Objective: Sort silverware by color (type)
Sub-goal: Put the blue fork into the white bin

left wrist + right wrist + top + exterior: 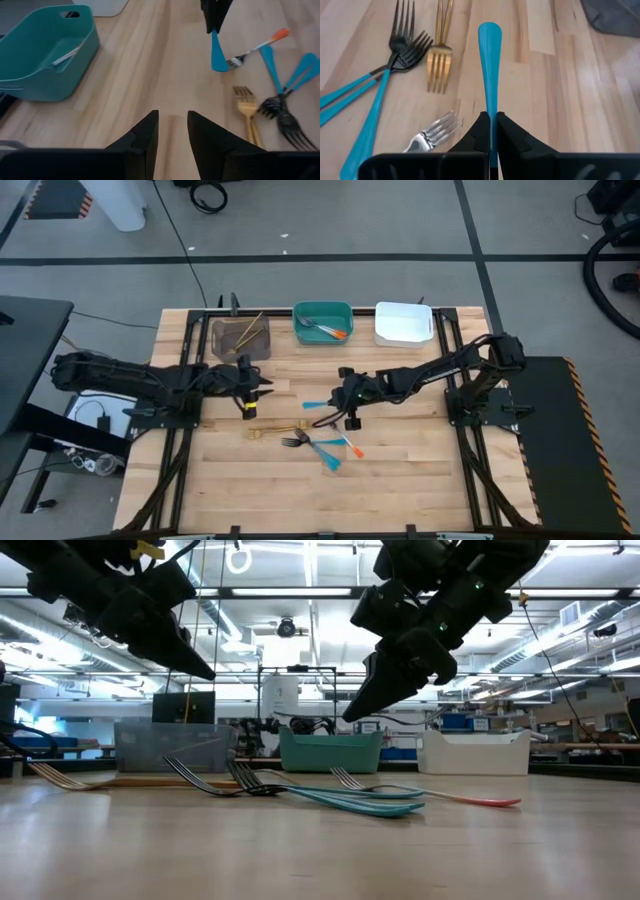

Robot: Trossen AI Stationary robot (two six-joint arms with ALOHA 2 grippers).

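Blue-handled slim metal utensil (488, 65) pinched in the right gripper (491, 131), lifted clear.
Light, stiff, slippery; clamp mid-handle. Left gripper (172, 131), beside it, hangs empty, fingers parted.

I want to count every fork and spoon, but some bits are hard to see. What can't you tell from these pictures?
- Blue-handled piece in the right gripper: its head is hidden behind the fingers, so fork or spoon is unclear.
- Teal bin: pieces inside are too small to count in the high view; its wall hides them in the low view.
- Grey bin: gold pieces inside are too small to count.
- Gold fork: its handle is cut off by the left wrist view's fingers.
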